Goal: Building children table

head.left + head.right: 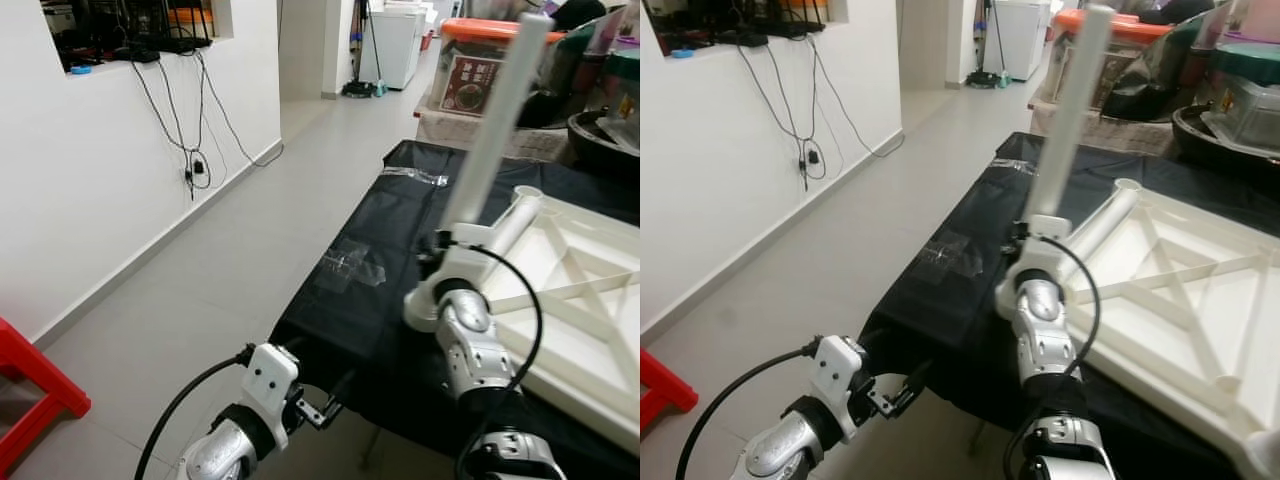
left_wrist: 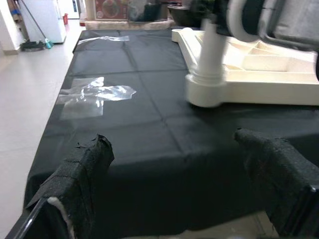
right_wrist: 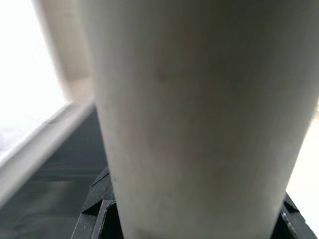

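Nearest to the viewer, the left gripper (image 1: 318,408) hangs at the near edge of the black-covered table (image 1: 400,200), above its top and touching nothing. Its two tape-wrapped fingers (image 2: 82,172) stand well apart, with bare black cloth showing between them in the left wrist view.

Right gripper (image 1: 447,243): raised above the cloth at the near left corner of the white tabletop (image 1: 570,290). It is pinching the lower end of a white table leg (image 1: 495,125), which rises steeply from the gripper and leans slightly toward the robot's right. In the right wrist view the leg (image 3: 199,114) stands very close to the camera between the black finger bases.

Task piece: the tabletop lies upside down on the cloth, ribbed underside up, on the robot's right half of the table. A round corner socket (image 2: 205,92) sits at its near left corner, resting on the cloth. The held leg meets this socket in the left wrist view; whether it is fully seated cannot be told.

Other items noted: a crumpled piece of clear plastic wrap (image 1: 350,265) lies on the cloth to the left of the tabletop. A second clear strip (image 1: 415,176) lies farther back. A red stool (image 1: 30,390) stands on the tiled floor at far left. Black cables (image 1: 185,130) hang down the white wall.
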{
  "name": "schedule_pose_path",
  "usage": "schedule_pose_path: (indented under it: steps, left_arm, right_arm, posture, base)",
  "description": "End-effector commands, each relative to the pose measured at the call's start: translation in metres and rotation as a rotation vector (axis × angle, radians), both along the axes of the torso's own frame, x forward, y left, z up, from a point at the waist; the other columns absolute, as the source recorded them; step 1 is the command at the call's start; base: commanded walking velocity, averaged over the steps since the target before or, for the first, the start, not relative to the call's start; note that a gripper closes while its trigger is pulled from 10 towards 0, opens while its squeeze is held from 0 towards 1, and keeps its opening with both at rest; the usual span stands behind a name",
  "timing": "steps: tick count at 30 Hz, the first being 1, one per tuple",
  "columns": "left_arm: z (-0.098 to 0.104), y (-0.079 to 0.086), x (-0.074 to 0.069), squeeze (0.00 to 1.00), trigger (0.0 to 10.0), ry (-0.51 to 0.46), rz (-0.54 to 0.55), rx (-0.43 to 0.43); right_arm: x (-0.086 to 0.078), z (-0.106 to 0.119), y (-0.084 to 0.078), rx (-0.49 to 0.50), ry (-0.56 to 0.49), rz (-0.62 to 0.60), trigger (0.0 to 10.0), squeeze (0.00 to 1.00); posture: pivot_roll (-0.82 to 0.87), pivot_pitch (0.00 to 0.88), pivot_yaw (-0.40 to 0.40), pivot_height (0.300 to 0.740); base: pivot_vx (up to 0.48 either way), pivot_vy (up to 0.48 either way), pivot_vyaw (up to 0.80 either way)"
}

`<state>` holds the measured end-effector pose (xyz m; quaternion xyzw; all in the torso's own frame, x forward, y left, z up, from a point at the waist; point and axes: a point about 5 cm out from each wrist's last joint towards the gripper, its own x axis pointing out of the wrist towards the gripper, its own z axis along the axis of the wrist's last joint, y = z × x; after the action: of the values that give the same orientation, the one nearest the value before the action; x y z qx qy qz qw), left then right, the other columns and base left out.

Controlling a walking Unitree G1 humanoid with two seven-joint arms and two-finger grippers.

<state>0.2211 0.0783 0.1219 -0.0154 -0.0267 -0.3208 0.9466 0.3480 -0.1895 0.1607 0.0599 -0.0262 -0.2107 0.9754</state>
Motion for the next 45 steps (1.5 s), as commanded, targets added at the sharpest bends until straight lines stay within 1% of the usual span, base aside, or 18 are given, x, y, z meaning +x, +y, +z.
schedule_pose_path:
  steps: [1,5,6,8,9,13,14,17,20,23,24,27,30,32,35,41,44,45]
  left_arm:
    - [-0.004,-0.001,0.000,0.00,10.0,0.025,-0.006,0.004]
    - [-0.004,-0.001,0.000,0.00,10.0,0.023,-0.004,0.004]
    - [-0.004,-0.001,0.000,0.00,10.0,0.023,-0.003,0.004]
    - [-0.004,-0.001,0.001,0.00,10.0,0.023,-0.002,0.004]
    - [-0.004,-0.001,0.001,0.00,10.0,0.023,-0.002,0.004]
    - [-0.004,0.000,0.001,0.00,10.0,0.023,-0.001,0.003]
    - [-0.004,-0.001,0.001,0.00,10.0,0.024,-0.003,0.004]
    - [-0.004,-0.001,0.002,0.00,10.0,0.024,-0.004,0.004]
    - [-0.004,-0.002,0.002,0.00,10.0,0.022,-0.008,0.004]
    - [-0.004,-0.002,0.002,0.00,10.0,0.022,-0.007,0.003]
    - [-0.004,-0.002,0.002,0.00,10.0,0.021,-0.007,0.004]
    - [-0.004,-0.001,0.003,0.00,10.0,0.020,-0.006,0.004]
    - [-0.003,-0.002,0.003,0.00,10.0,0.019,-0.006,0.004]
    - [-0.003,-0.002,0.003,0.00,10.0,0.019,-0.006,0.004]
    - [-0.003,-0.002,0.003,0.00,10.0,0.018,-0.004,0.003]
    - [-0.003,-0.002,0.002,0.00,10.0,0.016,-0.001,0.001]
    - [-0.002,-0.002,0.001,0.00,10.0,0.017,-0.001,0.000]
    - [-0.002,-0.002,0.001,0.00,10.0,0.017,-0.002,-0.001]
  right_arm:
    - [-0.010,-0.017,-0.010,0.072,0.074,-0.134,0.0,0.00]
    - [-0.011,-0.022,0.006,0.122,0.085,-0.141,0.0,0.00]
    - [-0.009,-0.022,0.012,0.110,0.084,-0.118,9.1,0.00]
    - [-0.007,-0.021,0.015,0.100,0.082,-0.104,10.0,0.00]
    - [-0.006,-0.020,0.020,0.086,0.085,-0.086,10.0,1.00]
    - [-0.004,-0.012,0.027,0.085,0.020,0.010,10.0,1.00]
    - [0.002,-0.004,0.029,0.089,-0.061,0.137,10.0,0.00]
    - [0.006,-0.002,0.027,0.091,-0.088,0.199,10.0,0.00]
    - [0.013,0.002,0.025,-0.008,-0.136,0.461,10.0,0.00]
    - [0.014,0.002,0.024,-0.006,-0.133,0.547,10.0,0.00]
    - [0.016,0.001,0.023,0.031,-0.110,0.675,10.0,0.00]
    - [0.016,0.001,0.022,0.060,-0.097,0.761,10.0,0.00]
    - [0.014,0.000,0.021,0.143,-0.044,1.098,10.0,0.00]
    - [0.014,0.000,0.021,0.143,-0.044,1.098,10.0,0.00]
    - [0.007,0.003,0.025,0.193,-0.049,1.303,10.0,0.00]
    - [-0.012,-0.008,0.040,0.112,0.054,1.660,10.0,0.00]
    - [-0.017,-0.012,0.044,0.074,0.086,1.730,10.0,0.00]
    - [-0.019,-0.015,0.047,0.019,0.112,1.755,9.3,0.00]
  posture:
    - [0.11,0.031,-0.043,0.740]
    - [0.12,0.033,-0.049,0.740]
    - [0.12,0.035,-0.048,0.740]
    - [0.11,0.037,-0.048,0.740]
    - [0.11,0.037,-0.048,0.740]
    - [0.11,0.037,-0.045,0.740]
    - [0.11,0.038,-0.046,0.740]
    - [0.11,0.038,-0.044,0.740]
    - [0.11,0.038,-0.047,0.740]
    - [0.11,0.039,-0.044,0.740]
    - [0.11,0.037,-0.045,0.740]
    - [0.11,0.037,-0.045,0.740]
    - [0.12,0.036,-0.052,0.740]
    - [0.12,0.036,-0.052,0.740]
    - [0.12,0.038,-0.051,0.740]
    - [0.12,0.043,-0.052,0.740]
    - [0.12,0.043,-0.052,0.740]
    - [0.12,0.044,-0.050,0.740]
  base:
    - [0.000,0.000,0.00]
    - [0.000,0.000,0.00]
    - [0.000,0.000,0.00]
    - [0.000,0.000,0.00]
    - [0.000,0.000,0.00]
    - [0.000,0.000,0.00]
    - [0.000,0.000,0.00]
    - [0.000,0.000,0.00]
    - [0.000,0.000,0.00]
    - [0.000,0.000,0.00]
    - [0.000,0.000,0.00]
    - [0.000,0.000,0.00]
    - [0.000,0.000,0.00]
    - [0.000,0.000,0.00]
    - [0.000,0.000,0.00]
    - [0.000,0.000,0.00]
    - [0.000,0.000,0.00]
    - [0.000,0.000,0.00]
